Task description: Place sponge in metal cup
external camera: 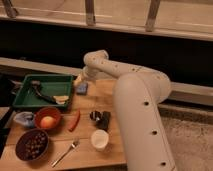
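Note:
The sponge [82,88], a small blue-grey block, lies on the wooden table just right of the green tray. My gripper [79,79] hangs at the end of the white arm, right above the sponge's left edge. It is open and nothing is held in it. The metal cup [95,116] is small and dark. It stands near the table's middle, a hand's width in front of the sponge, with a dark block touching its right side.
A green tray [30,98] holds a dark utensil and a yellowish item. An orange bowl [47,119], a red chili [75,120], a dark bowl of nuts [31,144], a fork [65,152], a white cup [99,139] and a pale plastic wad [22,118] crowd the front. My arm's thick link [142,120] covers the table's right side.

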You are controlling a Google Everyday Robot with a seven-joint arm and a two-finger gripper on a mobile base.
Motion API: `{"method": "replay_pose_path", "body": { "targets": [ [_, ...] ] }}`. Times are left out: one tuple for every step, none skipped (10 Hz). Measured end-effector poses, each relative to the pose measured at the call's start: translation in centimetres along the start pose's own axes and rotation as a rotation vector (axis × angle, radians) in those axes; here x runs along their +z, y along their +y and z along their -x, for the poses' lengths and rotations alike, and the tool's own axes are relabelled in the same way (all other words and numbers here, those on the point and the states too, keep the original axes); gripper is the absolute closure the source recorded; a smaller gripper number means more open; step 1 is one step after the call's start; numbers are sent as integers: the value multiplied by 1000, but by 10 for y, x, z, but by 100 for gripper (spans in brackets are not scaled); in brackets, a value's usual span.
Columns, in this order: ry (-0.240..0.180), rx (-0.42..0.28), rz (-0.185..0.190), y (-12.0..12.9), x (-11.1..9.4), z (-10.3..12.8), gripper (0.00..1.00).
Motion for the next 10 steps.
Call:
{"method": "replay_pose_path", "body": {
  "targets": [
    [4,4,-4,-2,7,-1,22],
    [5,13,-7,-3,11,1,22],
    [2,24,-9,-7,10,3,22],
    [-2,41,-11,-12,10,6,22],
    [-4,50,-12,-15,10,8,22],
    [-3,62,-13,-18,12,12,22],
    [2,75,-12,-21,15,14,22],
    [11,86,-11,-24,22,16,22],
    [17,91,-8,-25,25,17,22],
    [26,96,-3,-26,32,17,22]
  ]
}}
